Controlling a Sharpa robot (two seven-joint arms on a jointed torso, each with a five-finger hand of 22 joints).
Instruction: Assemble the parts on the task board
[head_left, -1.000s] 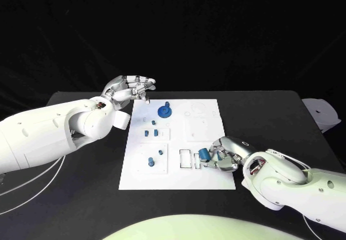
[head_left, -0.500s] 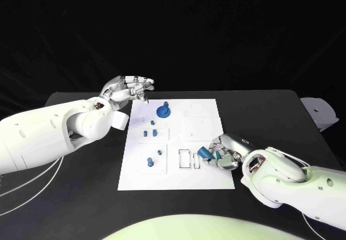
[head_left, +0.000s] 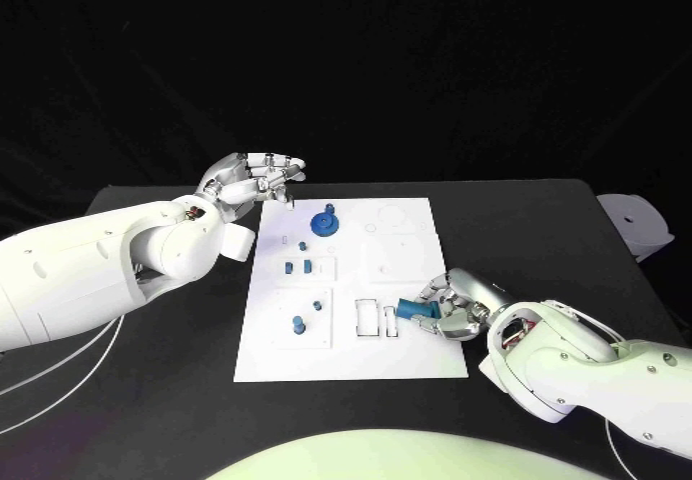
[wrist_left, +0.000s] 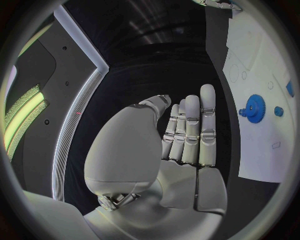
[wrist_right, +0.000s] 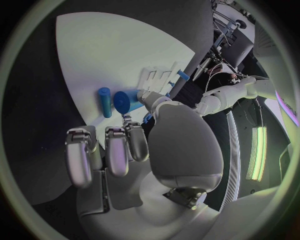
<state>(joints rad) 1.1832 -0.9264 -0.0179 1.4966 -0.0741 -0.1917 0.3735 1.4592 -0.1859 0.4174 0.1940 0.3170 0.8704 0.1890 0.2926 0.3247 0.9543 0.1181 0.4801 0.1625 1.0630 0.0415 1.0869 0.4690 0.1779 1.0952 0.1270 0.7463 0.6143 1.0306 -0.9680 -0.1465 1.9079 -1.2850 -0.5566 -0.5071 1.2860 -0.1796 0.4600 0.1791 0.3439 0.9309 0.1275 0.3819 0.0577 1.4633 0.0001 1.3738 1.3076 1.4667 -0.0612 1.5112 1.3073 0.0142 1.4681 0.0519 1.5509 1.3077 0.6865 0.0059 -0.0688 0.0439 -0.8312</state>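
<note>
On my head camera the flat white rectangular task board (head_left: 411, 355) lies in the middle of the black desk (head_left: 548, 230). My right robot hand (head_left: 450, 308) sits low over the board's right edge, near its front half, with its fingers curled around a small blue cylindrical part (head_left: 426, 309); I read that as a grip on the part. The right wrist camera shows the same blue cylinder (wrist_right: 128, 100) pinched at the fingertips, with a second slim blue peg (wrist_right: 104, 101) lying on the board just beside it.

Next to that hand on the board I see two narrow rectangular slots (head_left: 378, 318), and the held part is just to their right. Further left a short blue peg (head_left: 300, 324) stands in a square recess, and above it a pair of small blue pieces (head_left: 300, 266) sit side by side in another recess. Near the board's far end a round blue gear with a knob (head_left: 329, 221) rests on the surface.

My left robot hand (head_left: 257, 178) is raised just beyond the board's far left corner. Its fingers are held out nearly straight and, on the left wrist camera, lie pressed together with nothing between them (wrist_left: 187, 132).
</note>
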